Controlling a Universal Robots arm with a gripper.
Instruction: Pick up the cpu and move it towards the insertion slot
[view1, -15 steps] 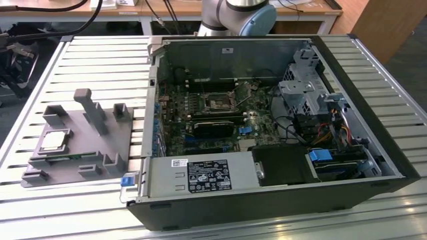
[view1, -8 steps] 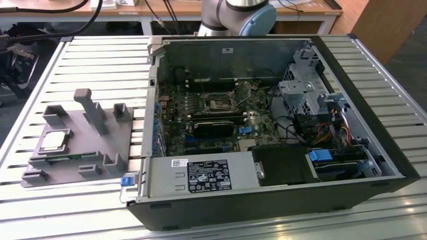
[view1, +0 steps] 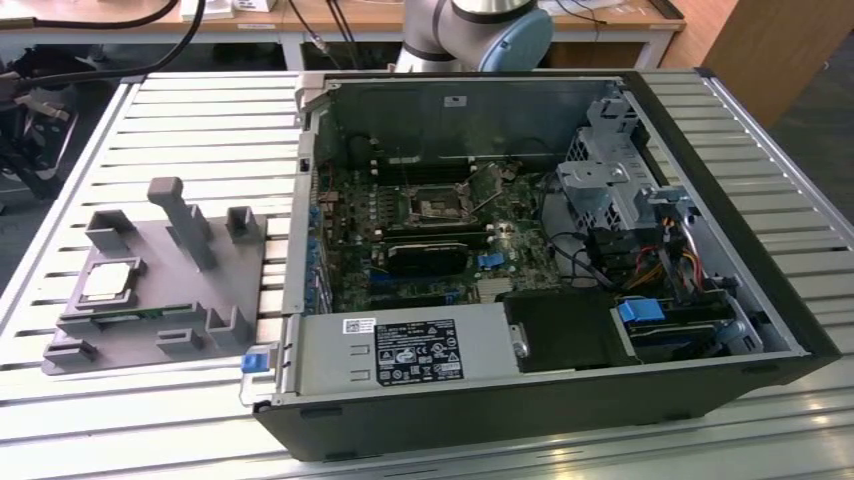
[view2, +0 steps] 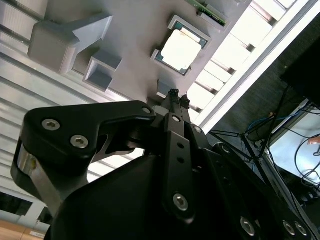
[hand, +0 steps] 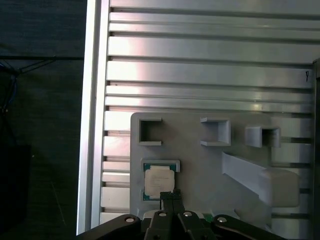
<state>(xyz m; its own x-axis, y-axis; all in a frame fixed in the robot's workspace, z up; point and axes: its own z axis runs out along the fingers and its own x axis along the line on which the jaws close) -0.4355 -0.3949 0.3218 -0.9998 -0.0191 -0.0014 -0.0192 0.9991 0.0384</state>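
The cpu (view1: 110, 283), a small silvery square chip, lies flat in a recess of the grey tray (view1: 187, 300) at the exterior view's left. Both wrist views show the cpu (hand: 159, 181) (view2: 181, 50) from above, resting in the tray (hand: 200, 165). My gripper (hand: 170, 195) (view2: 175, 96) hangs well above the tray, its fingertips pressed together and shut on nothing, with the tips just beside the chip in these views. The insertion slot (view1: 438, 207), a metal-framed socket with a dark centre, sits on the motherboard inside the open computer case (view1: 747, 300).
A narrow green memory stick (view1: 144, 313) lies in the tray near the cpu. Grey posts (view1: 187, 220) rise from the tray. The slatted metal table (view1: 200, 120) ends in an edge (hand: 92, 125) close beside the tray. The arm's base (view1: 481, 25) stands behind the case.
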